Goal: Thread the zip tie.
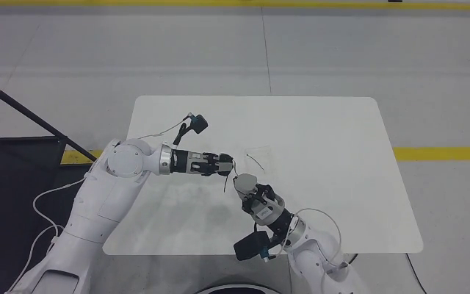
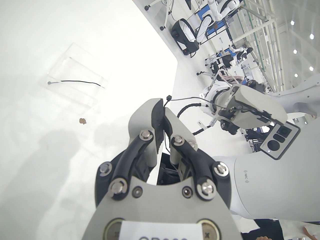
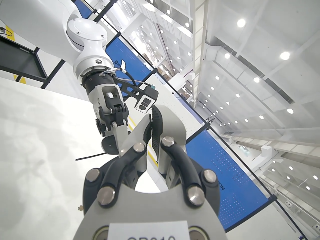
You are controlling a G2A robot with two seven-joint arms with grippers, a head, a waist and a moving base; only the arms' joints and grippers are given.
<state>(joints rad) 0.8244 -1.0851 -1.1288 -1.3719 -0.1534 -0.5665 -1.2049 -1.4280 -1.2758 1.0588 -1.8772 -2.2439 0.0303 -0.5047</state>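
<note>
A white bench (image 1: 330, 147) stands on grey floor (image 1: 220, 51) crossed by a yellow line (image 1: 433, 153). Above it, the left pincer (image 2: 163, 109) and right pincer (image 3: 151, 121), close together, each clamp one black zip tie (image 2: 169, 98). A second tie (image 2: 75, 82) lies in a clear tray (image 2: 80, 58).

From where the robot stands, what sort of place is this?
Probably a large robotics hall: other white robots on wheeled bases, a high ceiling with rows of lights, a yellow floor line.
</note>
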